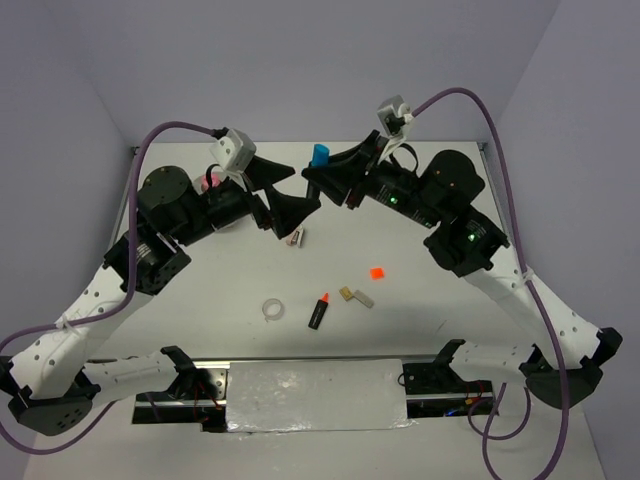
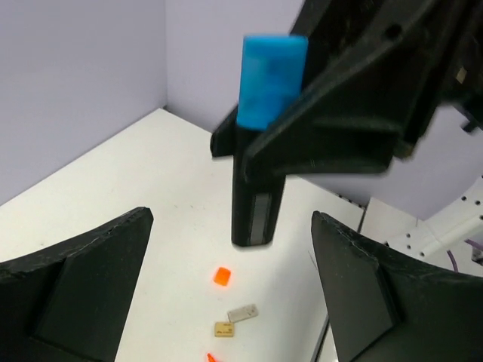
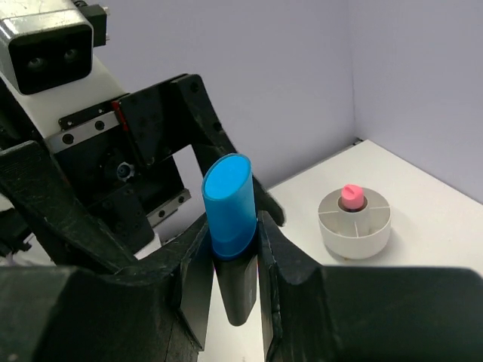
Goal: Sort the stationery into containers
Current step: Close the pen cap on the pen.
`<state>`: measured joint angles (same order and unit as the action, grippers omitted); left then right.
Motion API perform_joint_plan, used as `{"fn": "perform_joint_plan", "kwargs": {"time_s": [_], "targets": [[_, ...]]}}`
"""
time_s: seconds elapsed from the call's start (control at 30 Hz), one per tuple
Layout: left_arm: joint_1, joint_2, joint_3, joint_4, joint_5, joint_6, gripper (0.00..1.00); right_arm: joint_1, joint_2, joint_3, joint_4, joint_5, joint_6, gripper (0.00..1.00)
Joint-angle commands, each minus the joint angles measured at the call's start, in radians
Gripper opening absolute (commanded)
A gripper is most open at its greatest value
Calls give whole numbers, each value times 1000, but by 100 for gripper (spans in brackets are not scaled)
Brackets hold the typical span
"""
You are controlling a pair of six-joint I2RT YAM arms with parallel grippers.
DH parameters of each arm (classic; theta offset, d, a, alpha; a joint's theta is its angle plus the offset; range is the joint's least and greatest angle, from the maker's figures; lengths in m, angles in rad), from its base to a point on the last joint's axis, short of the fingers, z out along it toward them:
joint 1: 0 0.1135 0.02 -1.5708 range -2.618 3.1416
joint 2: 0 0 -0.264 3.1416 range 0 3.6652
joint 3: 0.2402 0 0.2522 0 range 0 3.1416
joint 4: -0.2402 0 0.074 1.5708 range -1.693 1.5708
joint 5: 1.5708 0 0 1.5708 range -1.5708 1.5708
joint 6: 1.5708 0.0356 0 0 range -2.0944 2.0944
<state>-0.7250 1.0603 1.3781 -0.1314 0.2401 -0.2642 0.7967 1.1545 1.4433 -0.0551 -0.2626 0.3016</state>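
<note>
We find the right gripper [image 3: 235, 264] clamped on the blue-capped marker [image 3: 229, 204], gripped by the barrel with the cap up, likely for an end-first drop. The left gripper [image 2: 231, 216] gapes wide and empty, facing it. The divided dish [image 3: 355, 235] sits at right of the right-wrist view with the pink cylinder [image 3: 349, 194] in its hub, and is probably the destination.

Tight above the far middle: left gripper [image 1: 303, 190] and right gripper [image 1: 315, 178] close together, upright blue-capped marker [image 1: 319, 155] between. On the table [image 1: 200, 300], near middle, scattered tape ring [image 1: 272, 310], orange-capped marker [image 1: 318, 312], 2 blocks [image 1: 348, 294], orange square [image 1: 377, 271]. Bare surface left and right of these.
</note>
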Motion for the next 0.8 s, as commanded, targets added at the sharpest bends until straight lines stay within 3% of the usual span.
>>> {"fn": "perform_joint_plan", "kwargs": {"time_s": [0.0,0.07,0.1,0.2,0.3,0.43,0.67,0.77], "targets": [[6,-25,50,-14,74,17,99,-106,-39,28,28,-282,-6,0],[10,-29,56,-22,141,10,99,-195,-24,49,50,-451,36,0],[16,-26,70,-19,247,-1,99,-212,-16,60,51,-609,80,0],[19,19,110,9,474,-72,95,-231,19,112,94,-768,131,0],[19,46,115,48,539,-125,93,-232,21,121,135,-819,183,0],[21,27,65,117,507,-168,92,-229,11,92,211,-849,247,0],[21,70,30,309,591,-296,73,-225,5,68,288,-860,289,0],[21,72,1,393,604,-354,70,-218,8,62,284,-850,278,0]]}}
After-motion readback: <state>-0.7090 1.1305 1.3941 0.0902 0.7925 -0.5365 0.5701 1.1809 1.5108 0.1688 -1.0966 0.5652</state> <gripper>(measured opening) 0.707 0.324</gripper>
